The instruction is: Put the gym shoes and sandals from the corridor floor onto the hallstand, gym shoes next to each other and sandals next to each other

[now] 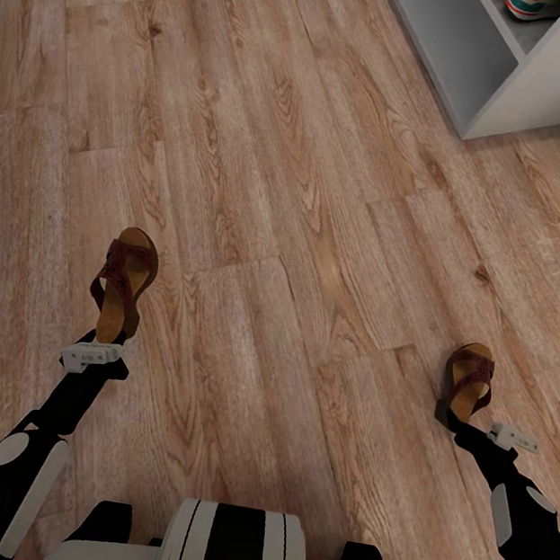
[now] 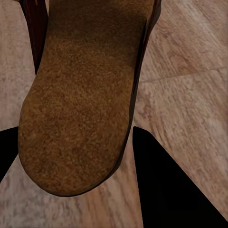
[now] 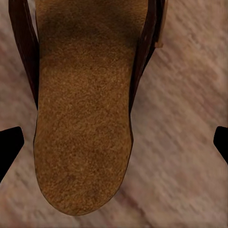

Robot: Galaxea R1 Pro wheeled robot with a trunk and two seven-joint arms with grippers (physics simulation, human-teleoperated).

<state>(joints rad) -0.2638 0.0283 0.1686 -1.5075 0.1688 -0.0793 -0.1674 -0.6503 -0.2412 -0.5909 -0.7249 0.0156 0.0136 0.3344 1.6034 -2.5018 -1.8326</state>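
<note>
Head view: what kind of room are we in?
Most likely a home corridor or entryway. Wood-plank floor, a grey-white open shoe rack at the far right with a sneaker on a shelf, and two brown sandals at the gripper tips.

- A sandal (image 3: pixel 83 118) lies close under the camera, its tan footbed grainy and suede-like.
- The footbed's rounded end sits near the lower edge of the frame; its far end runs out past the top edge.
- Dark brown strap sides (image 3: pixel 23 52) rise along both long edges of the footbed in the upper half of the frame.
- Two black fingertips (image 3: pixel 9 149) of the right gripper (image 3: pixel 114 147) show as dark wedges at opposite frame edges, wide apart, neither touching the sandal.
- The sandal sits between them, nearer to one fingertip.
- The wood-grain floor (image 3: pixel 185 95) shows around the sandal, somewhat blurred.
</note>
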